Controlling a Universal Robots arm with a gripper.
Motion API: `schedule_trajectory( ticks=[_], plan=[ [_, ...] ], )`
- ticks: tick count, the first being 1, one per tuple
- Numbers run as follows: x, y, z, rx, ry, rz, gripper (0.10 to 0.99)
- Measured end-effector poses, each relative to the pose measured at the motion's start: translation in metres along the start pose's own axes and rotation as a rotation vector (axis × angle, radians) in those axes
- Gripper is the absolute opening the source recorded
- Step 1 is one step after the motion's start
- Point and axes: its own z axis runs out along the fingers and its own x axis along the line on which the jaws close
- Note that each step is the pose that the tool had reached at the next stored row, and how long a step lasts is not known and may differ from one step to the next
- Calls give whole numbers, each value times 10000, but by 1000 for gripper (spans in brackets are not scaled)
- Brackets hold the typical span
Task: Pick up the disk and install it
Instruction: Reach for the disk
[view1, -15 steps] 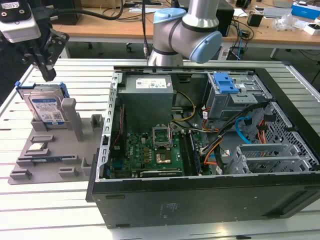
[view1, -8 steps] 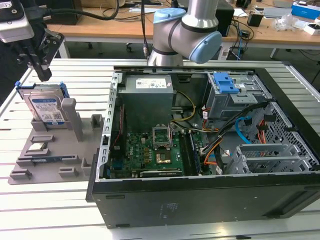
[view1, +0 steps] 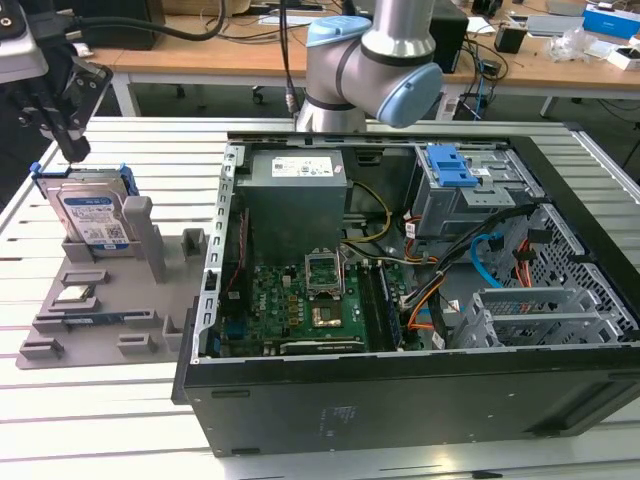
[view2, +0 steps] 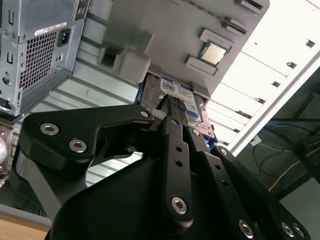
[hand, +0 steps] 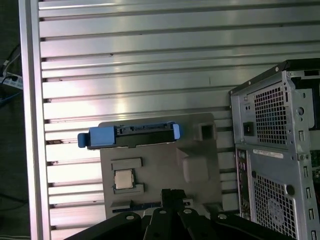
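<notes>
Jaws look pinched right together with nothing between them, fingertips basically meeting. In the exterior view the gripper (view1: 75, 148) hangs tip-down just above the top edge of the disk (view1: 92, 218), a small gap between them, no contact that I can see. The disk stands upright on its short edge in a slot at the far end of a gray fixture tray (view1: 110, 310), label facing the camera, with the blue bracket wrapping its top and sides. In the second wrist view the gripper (view2: 169, 102) points straight at the disk (view2: 172, 88), whose label peeks out past the tips. In the first wrist view the gripper (hand: 171, 194) sits over the gray fixture tray (hand: 200, 165), and the disk (hand: 132, 134) shows edge-on as a dark bar with blue ends along one side of the tray. A bit further out on that same tray lies the small square processor chip (view1: 76, 294), flat in its own pocket, well apart from the disk; it's easy to spot in both wrist views too (hand: 124, 178) (view2: 213, 53). The tray rests on a slatted aluminium table (view1: 100, 420). On the exterior view's right of the tray is the open computer case (view1: 400, 400) lying on its side, with the green motherboard (view1: 290, 300), a gray power supply (view1: 295, 185) and a blue latch (view1: 452, 165) on the drive cage inside. The robot arm (view1: 370, 50) rises behind the case.
</notes>
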Motion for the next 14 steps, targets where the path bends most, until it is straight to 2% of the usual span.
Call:
schedule_trajectory(
  ticks=[14],
  plan=[
    [219, -17, -6, -1, 0, -1, 106]
  ],
)
